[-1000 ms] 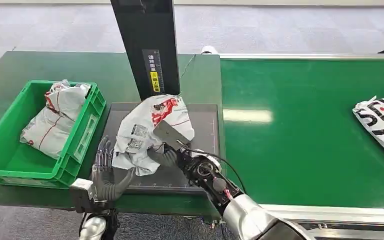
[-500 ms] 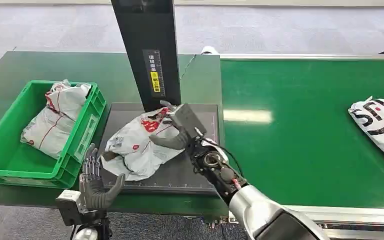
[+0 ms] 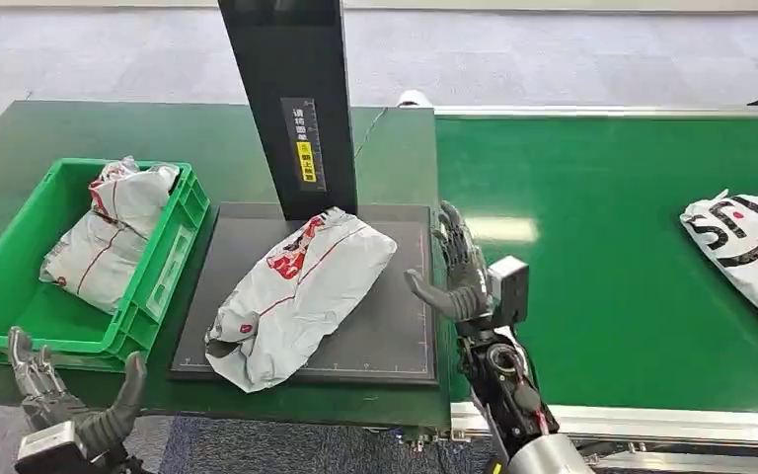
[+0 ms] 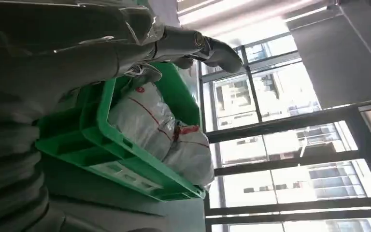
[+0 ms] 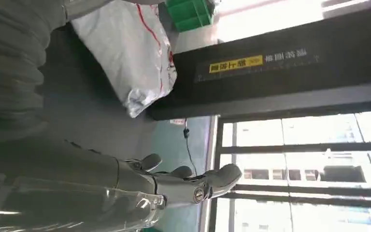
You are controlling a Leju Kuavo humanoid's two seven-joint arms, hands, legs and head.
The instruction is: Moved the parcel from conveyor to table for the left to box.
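Parcel on pad, both hands empty, handover to left.
Right hand fingers spread, holds nothing, raised at the pad's right edge beside the belt, apart from the parcel. Parcel lies flat and diagonal on the dark pad on the table, one end touching the black post. Left hand fingers apart, empty, low at the table's front edge below the crate; crate already has bagged parcels in it. Next parcel sits far right on the belt. Likely step: left boxes it. Best come in from the near-left end, grip mid-body since the soft bag sags, lift above the crate wall, keep off the post.
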